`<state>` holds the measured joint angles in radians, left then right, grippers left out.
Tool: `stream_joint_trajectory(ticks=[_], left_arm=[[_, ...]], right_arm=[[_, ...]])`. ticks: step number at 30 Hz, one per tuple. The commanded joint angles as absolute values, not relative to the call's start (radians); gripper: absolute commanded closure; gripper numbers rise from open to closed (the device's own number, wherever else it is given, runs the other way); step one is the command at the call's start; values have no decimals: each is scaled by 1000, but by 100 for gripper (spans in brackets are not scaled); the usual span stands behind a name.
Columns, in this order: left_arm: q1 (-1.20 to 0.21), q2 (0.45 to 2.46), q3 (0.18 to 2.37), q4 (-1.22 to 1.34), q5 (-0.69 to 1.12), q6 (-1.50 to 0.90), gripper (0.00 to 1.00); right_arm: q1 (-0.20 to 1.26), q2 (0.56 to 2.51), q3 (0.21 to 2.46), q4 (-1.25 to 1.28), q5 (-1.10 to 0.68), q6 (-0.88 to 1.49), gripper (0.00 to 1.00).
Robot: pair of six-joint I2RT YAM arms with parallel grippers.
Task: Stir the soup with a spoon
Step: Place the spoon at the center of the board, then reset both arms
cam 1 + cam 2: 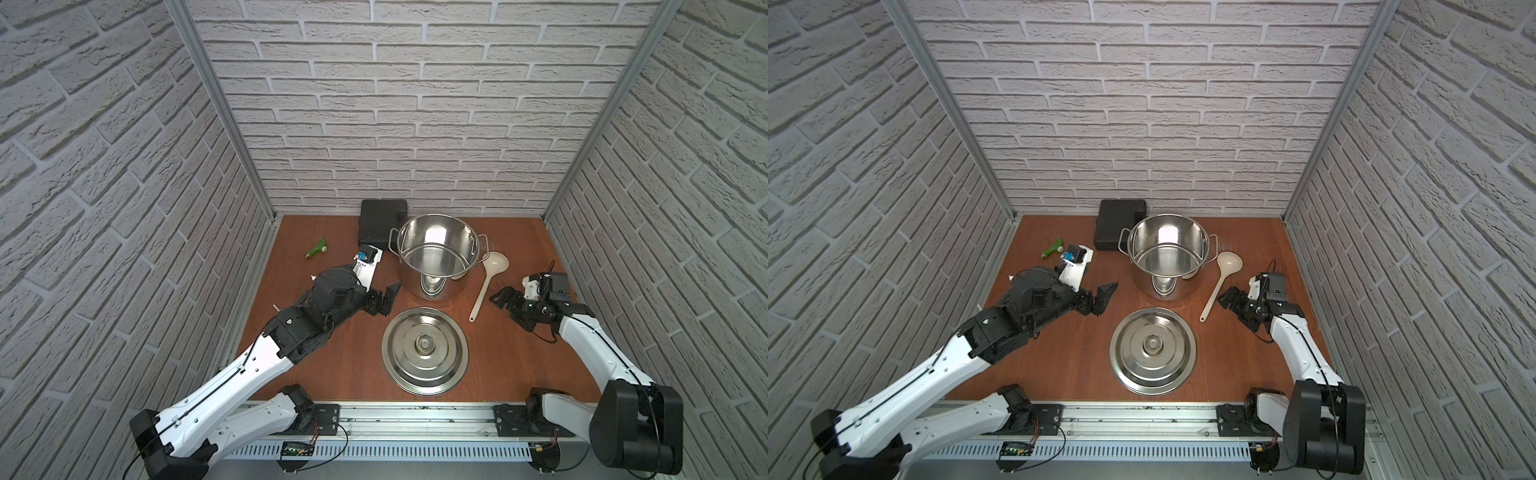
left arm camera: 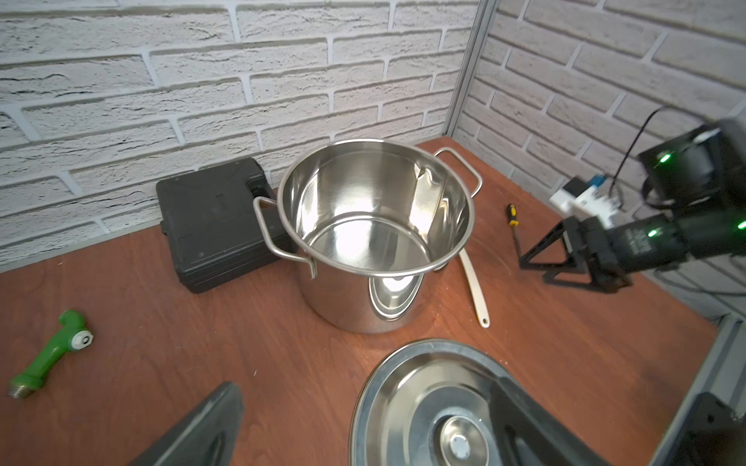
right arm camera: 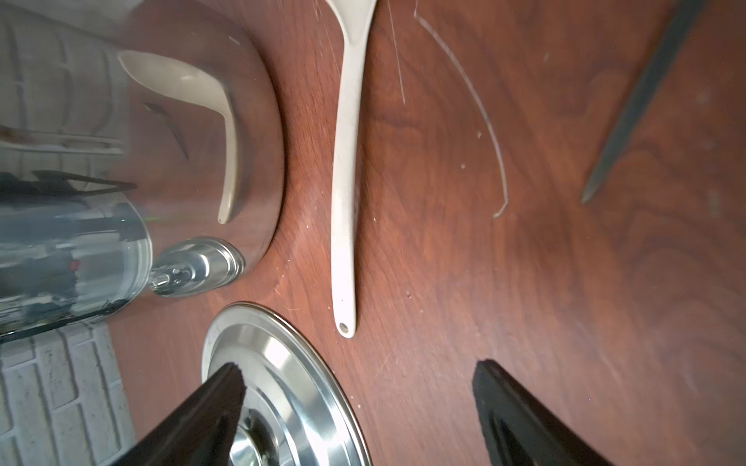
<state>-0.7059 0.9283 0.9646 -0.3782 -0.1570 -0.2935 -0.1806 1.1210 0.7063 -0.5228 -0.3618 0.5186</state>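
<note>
Logging right gripper (image 3: 357,369) first: jaws spread wide, gripping nothing, only bare wooden tabletop (image 3: 524,262) and the lid's edge showing between them. Sitting, in both top views (image 1: 500,297) (image 1: 1227,299), low over the table just right of the cream-white ladle (image 1: 484,286) (image 1: 1214,291), apart from it. Seen from the right wrist: hanging-hole end of the ladle (image 3: 347,161) just ahead of the fingertips, not between them.

Left gripper (image 1: 384,297) (image 1: 1102,297): likewise wide open and empty, left of the stainless-steel stockpot (image 1: 415,282) (image 1: 1144,278), high over the table, no contact.

Ladle flat on the table, in neither gripper. Bowl at the far end, just beside the stockpot's right loop handle; touching or not, cannot tell. Slim handle running toward the near side, ending near the right edge of the lid (image 1: 424,374) (image 1: 1152,374).

Stockpot upright at table centre-far, open-topped, showing only shiny metal inside from the left wrist (image 2: 343,298). Ladle mirrored in its wall in the right-wrist view (image 3: 80,242).

Lid flat on the near side of the pot, knob up, apart from it.

Further out: black plastic case (image 1: 380,222) (image 1: 1117,220) against the far wall, behind the pot's left side. Green tool (image 1: 316,248) (image 1: 1052,248) far left. Yellow-and-black screwdriver (image 2: 513,220) on the table right of the pot, beyond the right gripper (image 2: 553,258).
</note>
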Motion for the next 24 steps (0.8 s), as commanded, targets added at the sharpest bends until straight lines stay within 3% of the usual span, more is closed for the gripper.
stream_joint_trajectory(ticks=[1, 3, 4, 6, 10, 13, 19, 24], left_arm=[[-704, 954, 1005, -439, -285, -193, 1], [-693, 984, 1000, -427, -430, -150, 2], [-681, 1000, 986, -398, -481, -111, 2], [-636, 1029, 948, -317, -557, -65, 2], [-403, 1095, 847, -169, -526, -138, 2], [-275, 1160, 740, -16, -515, -130, 2], [-169, 1260, 563, 262, -497, -71, 2], [-65, 1355, 454, 500, -411, -91, 2]], right_arm=[[-172, 1018, 809, -602, -149, 396, 8], [-132, 934, 821, -534, -1, 340, 7], [-107, 884, 790, -433, 51, 281, 1], [-85, 814, 693, -219, 102, 192, 0], [-84, 802, 544, 67, 103, 50, 0], [-84, 889, 472, 204, 118, 79, 1], [-60, 1185, 391, 592, 68, 78, 2], [-24, 1367, 404, 720, 38, -3, 0]])
